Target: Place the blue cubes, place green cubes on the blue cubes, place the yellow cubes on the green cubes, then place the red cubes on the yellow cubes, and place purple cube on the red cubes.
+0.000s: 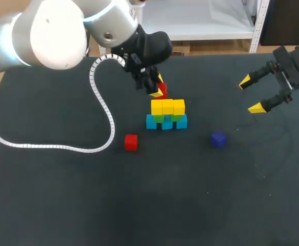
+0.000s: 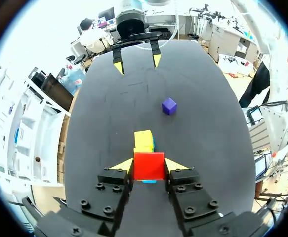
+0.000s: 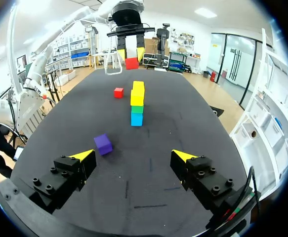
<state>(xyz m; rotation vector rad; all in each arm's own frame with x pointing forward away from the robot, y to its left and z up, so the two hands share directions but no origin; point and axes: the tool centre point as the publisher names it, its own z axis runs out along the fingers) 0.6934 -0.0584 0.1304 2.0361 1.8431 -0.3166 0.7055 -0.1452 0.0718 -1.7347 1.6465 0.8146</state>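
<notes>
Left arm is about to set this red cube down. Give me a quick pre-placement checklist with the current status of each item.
1. Grip: left hand shut on the held red cube from both sides: ok.
2. Base: three yellow cubes in a level row on the green cubes: ok.
3. Held cube lined up over the yellow row: cannot tell.
4. The right hand is open, well clear of the build: ok.
5. The loose red cube and purple cube lie apart from it: ok.

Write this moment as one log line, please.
left tool shut on red cube, near stacked yellow cubes | right tool open, apart | other red cube, purple cube loose on table
</notes>
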